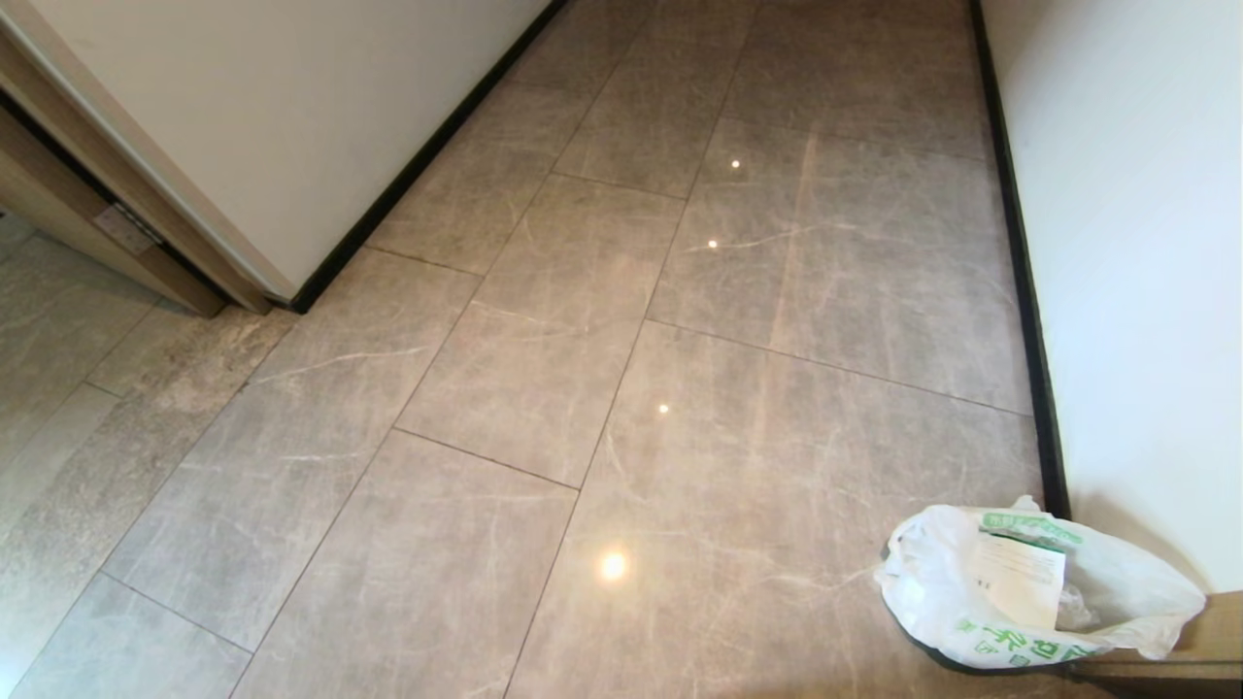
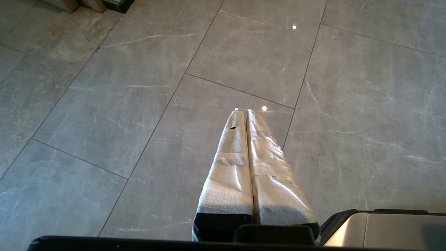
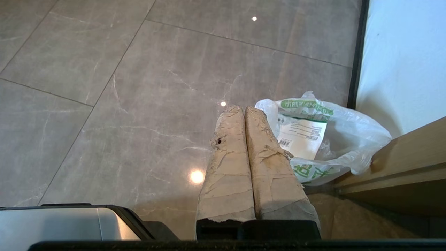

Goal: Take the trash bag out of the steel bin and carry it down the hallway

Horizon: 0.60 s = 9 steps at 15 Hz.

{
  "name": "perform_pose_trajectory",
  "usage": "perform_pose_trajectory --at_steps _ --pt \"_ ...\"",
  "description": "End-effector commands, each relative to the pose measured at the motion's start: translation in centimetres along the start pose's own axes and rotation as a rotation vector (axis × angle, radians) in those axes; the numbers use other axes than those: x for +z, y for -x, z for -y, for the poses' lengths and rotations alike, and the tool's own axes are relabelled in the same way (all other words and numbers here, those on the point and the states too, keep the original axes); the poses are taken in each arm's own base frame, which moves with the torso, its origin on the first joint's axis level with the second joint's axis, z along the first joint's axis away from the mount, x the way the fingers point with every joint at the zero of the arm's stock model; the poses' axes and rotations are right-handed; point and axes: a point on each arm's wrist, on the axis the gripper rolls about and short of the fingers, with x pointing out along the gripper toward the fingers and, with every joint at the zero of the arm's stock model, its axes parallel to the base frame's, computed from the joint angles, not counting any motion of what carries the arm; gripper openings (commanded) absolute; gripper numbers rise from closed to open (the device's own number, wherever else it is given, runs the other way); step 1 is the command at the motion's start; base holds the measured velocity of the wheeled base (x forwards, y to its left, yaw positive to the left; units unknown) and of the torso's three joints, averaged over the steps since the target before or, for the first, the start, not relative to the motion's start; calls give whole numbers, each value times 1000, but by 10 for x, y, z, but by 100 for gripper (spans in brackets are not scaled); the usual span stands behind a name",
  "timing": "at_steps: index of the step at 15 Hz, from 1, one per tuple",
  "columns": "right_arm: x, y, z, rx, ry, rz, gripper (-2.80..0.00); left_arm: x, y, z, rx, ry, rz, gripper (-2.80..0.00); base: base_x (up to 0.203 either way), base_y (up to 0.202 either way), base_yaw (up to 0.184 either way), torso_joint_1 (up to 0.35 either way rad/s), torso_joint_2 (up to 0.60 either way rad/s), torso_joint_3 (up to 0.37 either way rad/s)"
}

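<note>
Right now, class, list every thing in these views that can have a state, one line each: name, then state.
White crinkly plastic trash bag: mouth open, lining the bin, printed packaging inside, not lifted.
Dark steel bin: upright on the floor by the white wall, almost wholly hidden by the bag.
Left gripper: shut, empty, above bare floor tiles.
Right gripper: shut, empty, beside the bag, not touching it.

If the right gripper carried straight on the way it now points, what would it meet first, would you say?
Probably the bare floor tile. The right gripper, jaws shut and empty, aims down just beside the trash bag, so it may brush the bag's near edge; depth is unclear.
</note>
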Motion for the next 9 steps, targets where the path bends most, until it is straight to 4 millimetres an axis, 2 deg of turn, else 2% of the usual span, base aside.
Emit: perform_pose_trajectory --at_steps 1,9 --pt "0 0 0 0 0 1 -280 0 0 0 1 0 1 -280 0 0 0 1 2 207" --pt "0 0 0 0 0 1 -280 0 0 0 1 4 1 -280 0 0 0 3 1 206"
